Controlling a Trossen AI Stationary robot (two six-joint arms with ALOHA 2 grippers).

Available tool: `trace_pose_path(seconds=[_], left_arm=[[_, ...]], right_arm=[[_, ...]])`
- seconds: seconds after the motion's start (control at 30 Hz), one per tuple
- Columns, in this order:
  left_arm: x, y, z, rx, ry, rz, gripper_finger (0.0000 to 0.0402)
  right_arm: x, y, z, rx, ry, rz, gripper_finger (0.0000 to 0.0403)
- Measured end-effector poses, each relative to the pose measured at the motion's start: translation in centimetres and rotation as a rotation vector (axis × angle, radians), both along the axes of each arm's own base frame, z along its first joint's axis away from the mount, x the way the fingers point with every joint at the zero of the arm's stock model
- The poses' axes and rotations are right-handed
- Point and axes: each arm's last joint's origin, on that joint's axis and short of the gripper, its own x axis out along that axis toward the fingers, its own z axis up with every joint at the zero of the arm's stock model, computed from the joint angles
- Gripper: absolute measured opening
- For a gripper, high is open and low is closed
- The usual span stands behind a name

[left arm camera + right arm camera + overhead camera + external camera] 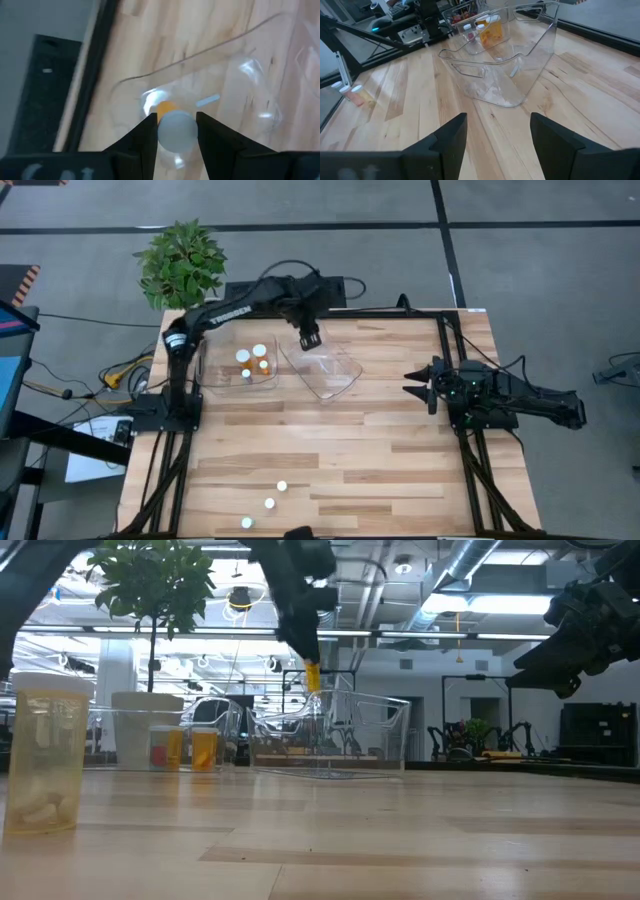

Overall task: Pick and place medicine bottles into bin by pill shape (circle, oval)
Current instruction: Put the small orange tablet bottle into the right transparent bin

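A: Seen from the left wrist: held bottle [175, 131], white cap toward the lens, a sliver of amber body behind it, pinched between the two dark fingers [144, 137] of the left gripper [176, 134]. Hung over the right-hand clear tub [240, 75], near the table's far edge.

B: Confirmed from the low view, side-on: amber-yellow body of that bottle [313, 675] hanging below the left gripper [309, 652], above the rim of the same tub [345, 730]. Cap not visible there.

A: From the high view, bottle itself not made out; only the left gripper [309, 336] over the far rim of the right-hand clear tub [322, 368].

B: Elsewhere in the high view: sorted bottles [252, 362] in the left-hand tub [215, 365], white caps and orange bodies. Three loose bottles [268, 504] standing toward the table's [400, 460] near edge, shown only as white caps.

A: Low view added one large bottle [45, 755] close to the lens, translucent amber, pale pills at the bottom.

B: Right gripper [420, 383] parked at the table's right edge, well apart from the tubs. In the right wrist view, right gripper [497, 137] spread wide, nothing between its fingers.

A: Beyond the far-left corner: potted plant [183, 263].
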Motion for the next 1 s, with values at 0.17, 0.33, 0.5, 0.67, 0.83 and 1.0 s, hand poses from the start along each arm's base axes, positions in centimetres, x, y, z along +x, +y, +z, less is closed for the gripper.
trace_pose_path(seconds=[0.17,0.33,0.5,0.67,0.83,1.0], left_arm=[[2.3,0.4,-5.0,-0.064,0.114,-0.043,0.0114],[3.4,1.1,-8.4,-0.097,0.172,-0.033,0.0114],[3.8,1.7,-10.1,-0.100,0.200,-0.022,0.0114],[4.4,2.0,-9.9,-0.071,0.141,-0.020,0.0114],[4.5,2.3,-10.3,-0.095,0.130,-0.020,0.0114],[4.5,2.3,-10.9,-0.109,0.149,-0.017,0.0114]], right_arm=[[0.0,0.0,0.0,-0.001,0.000,0.001,0.0225],[0.0,0.0,0.0,-0.001,0.000,0.000,0.0225],[0.0,0.0,0.0,-0.001,0.000,0.000,0.0225],[0.0,0.0,0.0,-0.001,0.000,0.001,0.0225],[0.0,0.0,0.0,-0.001,0.001,0.000,0.0225],[0.0,0.0,0.0,-0.001,0.000,0.001,0.0225]])
